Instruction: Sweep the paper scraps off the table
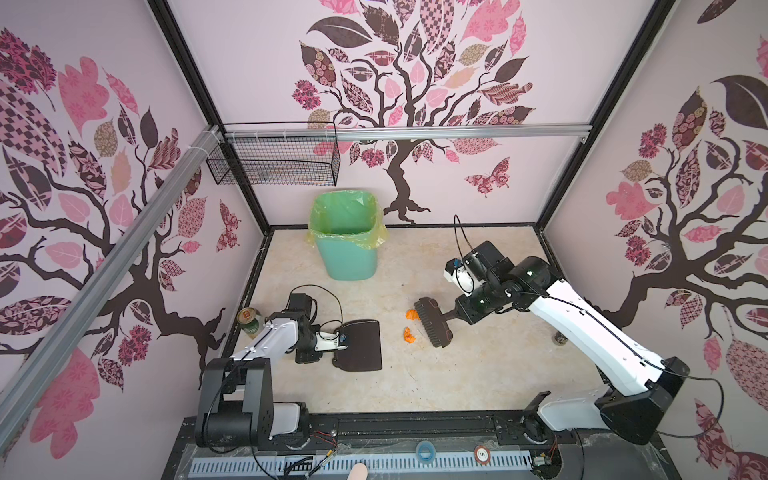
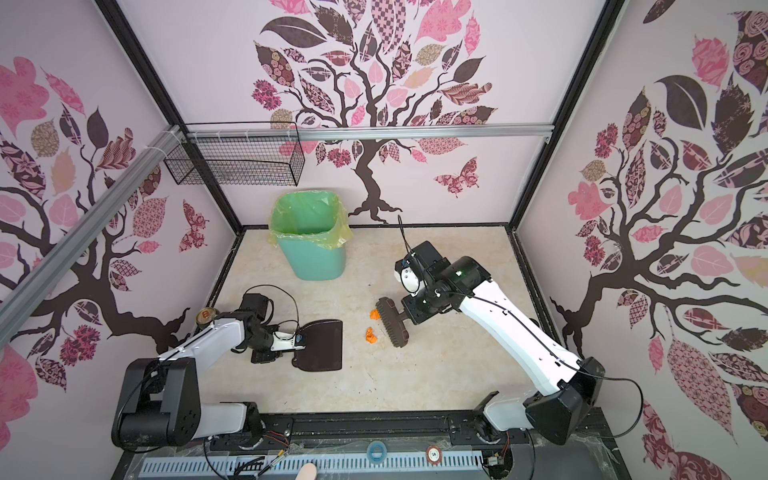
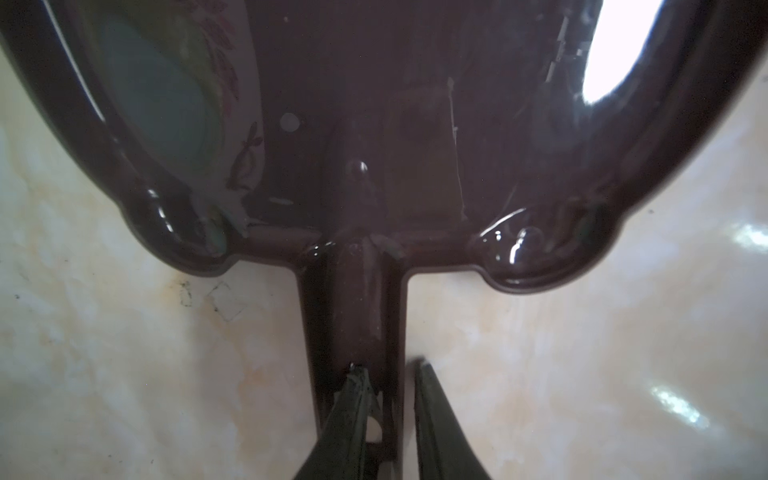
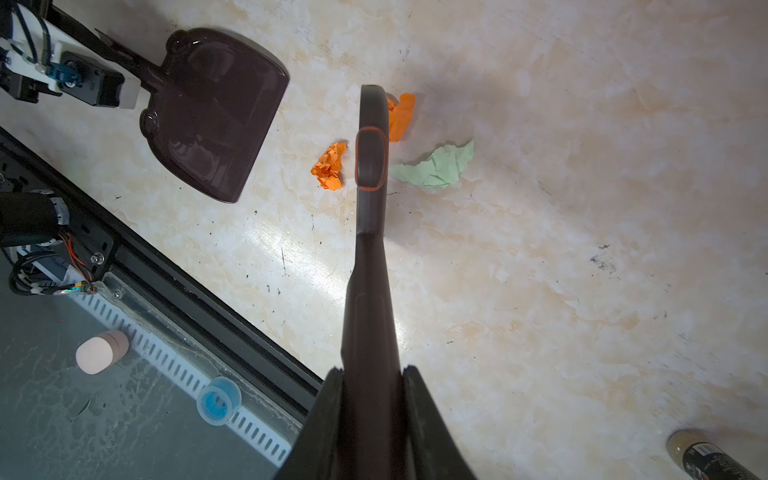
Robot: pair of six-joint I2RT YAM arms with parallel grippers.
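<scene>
Paper scraps (image 1: 409, 334): three, frame centre (two orange, one mint green), flanking one brush (image 1: 432, 322). Right hand (image 4: 372, 374) clamps brush handle; left hand (image 3: 388, 370) grips one dustpan (image 1: 359, 345) by its handle. Counter (image 1: 478, 374) bare lower centre.

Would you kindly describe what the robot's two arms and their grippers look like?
Both the left arm and right arm have white link shells, black joint housings and thin black cables looping outside. The left gripper and right gripper have dark, tapering fingers, with white camera mounts at the wrists.
</scene>
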